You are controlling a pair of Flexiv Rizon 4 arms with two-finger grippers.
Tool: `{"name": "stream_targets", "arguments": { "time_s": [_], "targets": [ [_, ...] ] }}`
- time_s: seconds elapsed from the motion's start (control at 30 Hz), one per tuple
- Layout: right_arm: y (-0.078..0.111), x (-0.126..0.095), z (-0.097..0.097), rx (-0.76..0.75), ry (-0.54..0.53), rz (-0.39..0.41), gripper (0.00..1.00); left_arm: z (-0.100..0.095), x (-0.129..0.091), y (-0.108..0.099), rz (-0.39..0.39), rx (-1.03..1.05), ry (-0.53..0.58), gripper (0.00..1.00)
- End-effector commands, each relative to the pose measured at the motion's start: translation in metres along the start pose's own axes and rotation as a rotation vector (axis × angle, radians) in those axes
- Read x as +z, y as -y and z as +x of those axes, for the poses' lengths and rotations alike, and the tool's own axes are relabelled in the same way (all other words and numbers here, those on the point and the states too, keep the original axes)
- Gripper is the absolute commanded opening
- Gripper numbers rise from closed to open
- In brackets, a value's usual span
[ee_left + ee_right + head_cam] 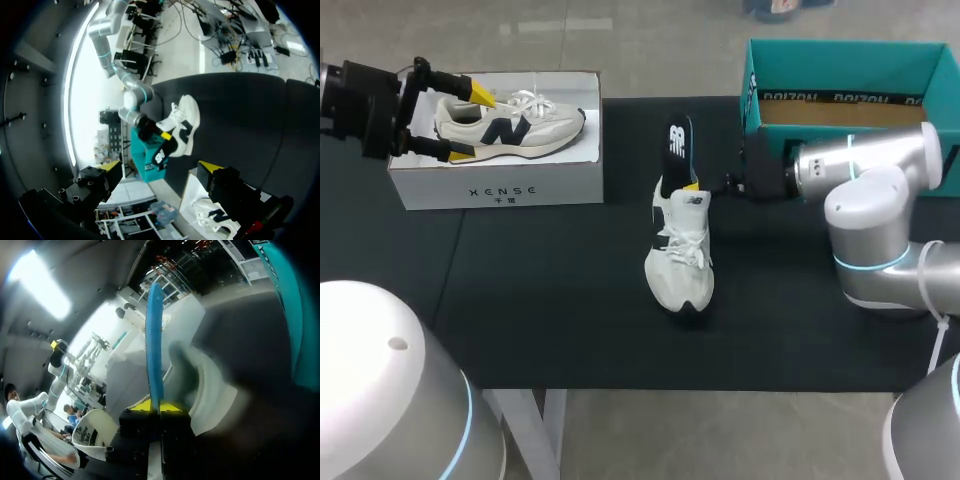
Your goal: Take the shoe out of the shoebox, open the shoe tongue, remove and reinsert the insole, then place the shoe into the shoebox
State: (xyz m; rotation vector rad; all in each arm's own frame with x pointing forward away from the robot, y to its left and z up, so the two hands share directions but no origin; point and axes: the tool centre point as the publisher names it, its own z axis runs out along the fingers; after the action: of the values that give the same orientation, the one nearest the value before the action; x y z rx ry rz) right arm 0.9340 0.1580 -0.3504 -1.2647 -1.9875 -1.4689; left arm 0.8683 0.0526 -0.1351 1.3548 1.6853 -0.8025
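A white shoe point(680, 255) with dark trim lies mid-table, toe toward the front edge. Its black insole point(678, 145) sticks up out of the heel opening. My right gripper point(693, 186) is at the heel, shut on the insole's lower end. In the right wrist view the insole point(154, 340) runs edge-on out from between the pinched tips of the right gripper point(159, 409), with the shoe point(212, 390) beside it. My left gripper point(470, 123) hangs open over the heel of a second shoe point(515, 125) in the white shoebox point(500, 185). From the left wrist view, the left gripper point(160, 170) holds nothing and the table shoe point(184, 122) lies far ahead.
A teal open box point(845, 75) stands at the back right, just behind my right arm. The black mat point(550, 300) covers the table, with bare room in front of the shoe and the white shoebox.
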Motion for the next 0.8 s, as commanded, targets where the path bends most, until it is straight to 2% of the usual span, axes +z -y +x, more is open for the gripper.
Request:
{"name": "stream_targets", "arguments": {
  "time_s": [0.03, 0.1, 0.13, 0.23, 0.4, 0.5, 0.57, 0.6, 0.63, 0.8],
  "targets": [
    [0.013, -0.005, 0.004, 0.012, 0.008, -0.004, 0.00, 0.000, 0.000, 0.000, 0.000, 0.000, -0.004, 1.00],
    [0.010, -0.005, 0.005, 0.018, 0.007, -0.012, 0.02, 0.000, 0.000, 0.000, 0.000, 0.000, -0.004, 1.00],
    [0.006, -0.005, 0.006, 0.016, 0.005, -0.020, 0.18, 0.000, 0.000, 0.000, 0.000, 0.000, -0.004, 1.00],
    [-0.010, -0.002, 0.005, -0.003, -0.004, -0.041, 0.34, 0.000, 0.000, 0.000, 0.000, 0.000, -0.004, 1.00],
    [-0.041, 0.007, 0.003, -0.039, -0.018, -0.059, 0.30, 0.000, 0.000, 0.000, 0.000, 0.000, -0.004, 1.00],
    [-0.052, 0.009, 0.001, -0.049, -0.017, -0.066, 0.28, 0.000, 0.000, 0.000, 0.000, 0.000, -0.004, 1.00],
    [-0.055, 0.010, -0.001, -0.051, -0.010, -0.076, 0.24, 0.000, 0.000, 0.000, 0.000, 0.000, -0.004, 1.00],
    [-0.055, 0.010, -0.001, -0.050, -0.008, -0.079, 0.15, 0.000, 0.000, 0.000, 0.000, 0.000, -0.004, 1.00],
    [-0.055, 0.009, -0.002, -0.049, -0.004, -0.079, 0.00, 0.000, 0.000, 0.000, 0.000, 0.000, -0.004, 1.00],
    [-0.042, 0.006, -0.007, -0.011, 0.018, -0.082, 0.00, 0.000, 0.000, 0.000, 0.000, 0.000, -0.004, 1.00]
  ]
}}
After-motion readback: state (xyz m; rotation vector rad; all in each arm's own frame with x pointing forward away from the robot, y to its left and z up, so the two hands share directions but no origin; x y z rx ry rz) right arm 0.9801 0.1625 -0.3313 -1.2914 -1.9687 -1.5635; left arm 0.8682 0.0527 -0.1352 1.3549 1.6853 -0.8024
